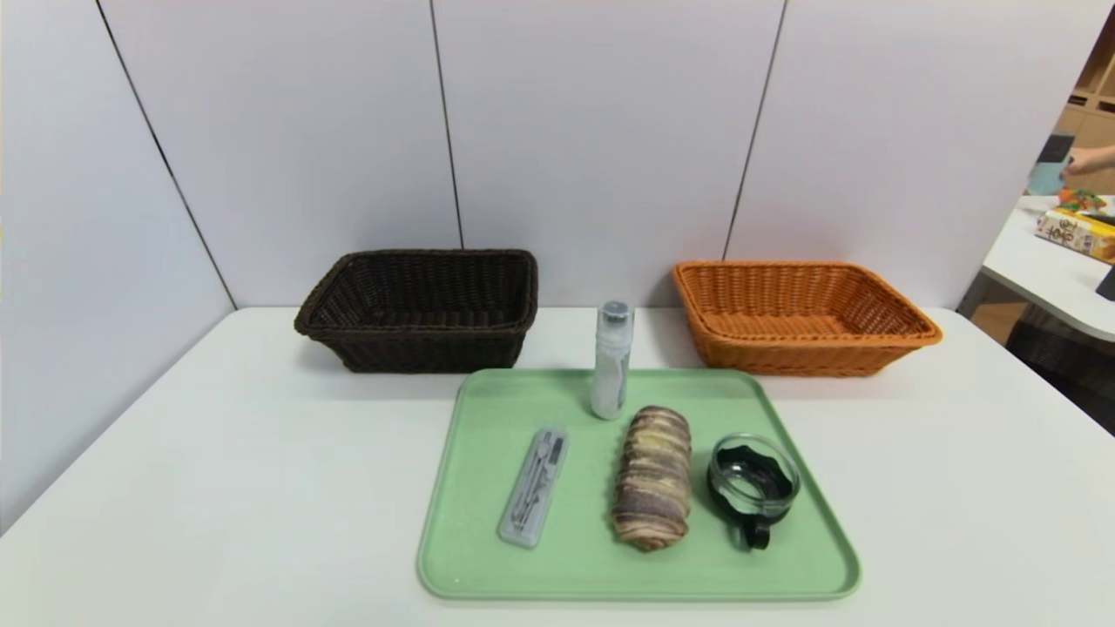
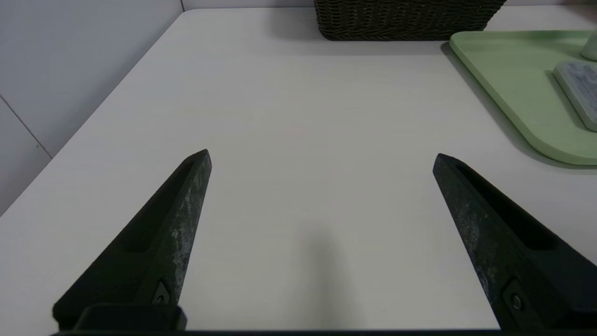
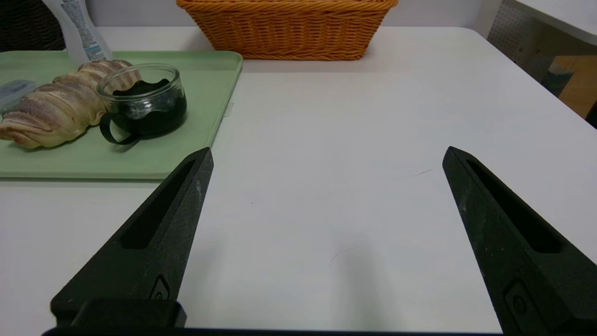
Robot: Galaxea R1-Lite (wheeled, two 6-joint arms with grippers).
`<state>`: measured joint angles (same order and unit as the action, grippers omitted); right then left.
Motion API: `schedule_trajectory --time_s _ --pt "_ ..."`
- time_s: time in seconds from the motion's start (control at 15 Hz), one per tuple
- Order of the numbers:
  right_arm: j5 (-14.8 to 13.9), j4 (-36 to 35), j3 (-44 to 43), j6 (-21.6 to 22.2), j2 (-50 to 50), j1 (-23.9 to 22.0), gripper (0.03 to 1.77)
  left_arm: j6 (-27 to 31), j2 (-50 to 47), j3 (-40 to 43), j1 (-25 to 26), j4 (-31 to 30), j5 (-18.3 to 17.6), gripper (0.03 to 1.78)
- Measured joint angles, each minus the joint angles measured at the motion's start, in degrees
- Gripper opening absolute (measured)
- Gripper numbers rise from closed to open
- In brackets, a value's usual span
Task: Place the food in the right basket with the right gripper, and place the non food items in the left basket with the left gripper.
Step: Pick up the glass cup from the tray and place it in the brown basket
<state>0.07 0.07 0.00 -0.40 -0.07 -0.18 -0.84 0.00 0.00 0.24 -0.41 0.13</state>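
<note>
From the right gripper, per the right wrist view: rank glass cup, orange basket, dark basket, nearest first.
Right gripper, open above the table:
1. Glass cup: on the tray's right side.
2. Orange basket: behind the tray, at the right.
3. Dark basket: far left, behind the tray.

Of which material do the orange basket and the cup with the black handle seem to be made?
The orange basket looks like woven plastic or rattan, slightly glossy, its strands crossing visibly. The cup seems clear, shiny glass or plastic above, see-through at its rim, with an opaque black lower part, perhaps plastic.
</note>
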Motion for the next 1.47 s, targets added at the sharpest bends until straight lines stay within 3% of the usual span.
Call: schedule_trajectory --time_s 0.4,0.6,0.87,1.33,1.47 --pt "0.4 -0.1 0.0 -1.5 0.0 0.0 1.7 2.1 0.0 0.0 0.0 0.3 -0.4 1.69" --pt "2.8 0.3 -2.9 -3.2 0.1 0.0 1.7 3.0 0.2 -2.6 0.0 3.5 -1.7 1.69" --pt "7.2 5.3 -14.3 -2.8 5.6 -0.2 1.7 3.0 5.8 -13.8 0.0 10.1 -7.7 1.69" --pt "8.2 6.2 -30.9 -3.0 22.1 -0.4 1.7 2.9 27.5 -35.4 -0.9 11.0 -9.7 1.69" --pt "11.8 5.7 -34.0 -2.7 26.1 0.1 1.7 2.8 33.8 -40.7 -1.8 11.0 -11.5 1.69"
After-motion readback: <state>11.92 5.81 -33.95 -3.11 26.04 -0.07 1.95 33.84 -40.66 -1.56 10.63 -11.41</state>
